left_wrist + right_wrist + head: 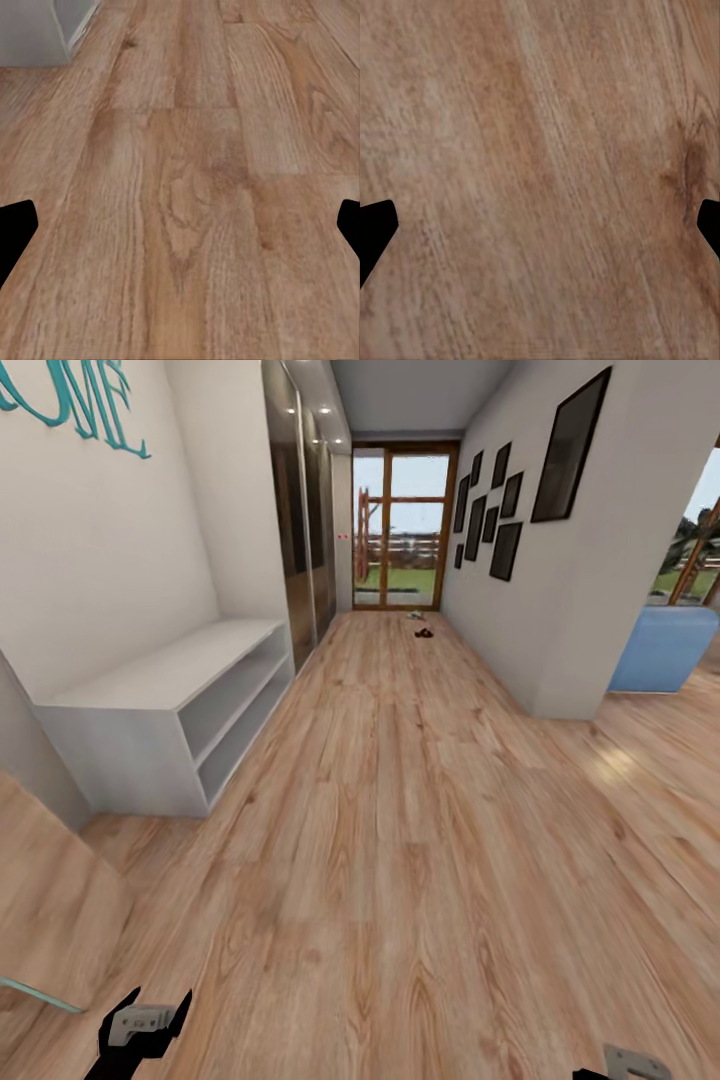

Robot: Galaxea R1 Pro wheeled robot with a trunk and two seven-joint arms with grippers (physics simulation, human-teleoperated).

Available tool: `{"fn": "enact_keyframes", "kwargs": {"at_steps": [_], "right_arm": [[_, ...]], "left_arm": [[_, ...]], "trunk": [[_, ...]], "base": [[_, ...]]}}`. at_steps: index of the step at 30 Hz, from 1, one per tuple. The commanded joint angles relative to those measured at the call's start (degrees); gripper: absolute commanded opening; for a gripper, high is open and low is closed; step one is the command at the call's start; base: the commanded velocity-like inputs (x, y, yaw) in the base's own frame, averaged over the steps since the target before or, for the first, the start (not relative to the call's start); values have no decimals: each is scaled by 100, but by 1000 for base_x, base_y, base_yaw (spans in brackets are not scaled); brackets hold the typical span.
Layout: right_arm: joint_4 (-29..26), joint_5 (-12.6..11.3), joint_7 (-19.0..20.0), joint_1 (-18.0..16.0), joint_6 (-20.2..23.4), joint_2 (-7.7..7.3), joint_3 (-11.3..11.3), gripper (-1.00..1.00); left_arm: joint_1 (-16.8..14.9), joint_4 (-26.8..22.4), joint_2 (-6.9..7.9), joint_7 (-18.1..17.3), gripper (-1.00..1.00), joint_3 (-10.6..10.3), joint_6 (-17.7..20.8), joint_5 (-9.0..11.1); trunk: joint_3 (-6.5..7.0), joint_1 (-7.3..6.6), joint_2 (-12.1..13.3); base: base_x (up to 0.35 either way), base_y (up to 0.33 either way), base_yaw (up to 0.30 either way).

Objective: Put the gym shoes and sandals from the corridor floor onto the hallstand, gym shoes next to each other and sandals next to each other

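Shoes (423, 631), tiny and indistinct, are being seen far ahead of both grippers on the corridor floor (400, 840); the shoe rack (170, 710) is standing ahead-left. Left gripper (180, 225) and right gripper (540, 225) are being held spread, empty.

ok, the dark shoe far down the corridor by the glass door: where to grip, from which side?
Too small to settle from here. The dark shoe is a low speck on the corridor floor before the glass door, paler footwear just beyond. Likely a top-down pinch across its narrow middle, but drive closer first. Both the left gripper and right gripper are open, empty.
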Motion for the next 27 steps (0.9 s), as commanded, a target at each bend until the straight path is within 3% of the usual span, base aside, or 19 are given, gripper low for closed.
{"fn": "enact_keyframes", "kwargs": {"at_steps": [1, 27], "right_arm": [[0, 0, 0, 0, 0, 1, 1, 100], [0, 0, -2, 0, 0, 6, 1, 100]], "left_arm": [[0, 0, 0, 0, 100, 0, 0, 0], [0, 0, 0, 0, 100, 2, -1, 0]], "trunk": [[-7, 0, 0], [-35, 0, 0]], "base": [[346, 0, -3], [346, 0, 0]]}}
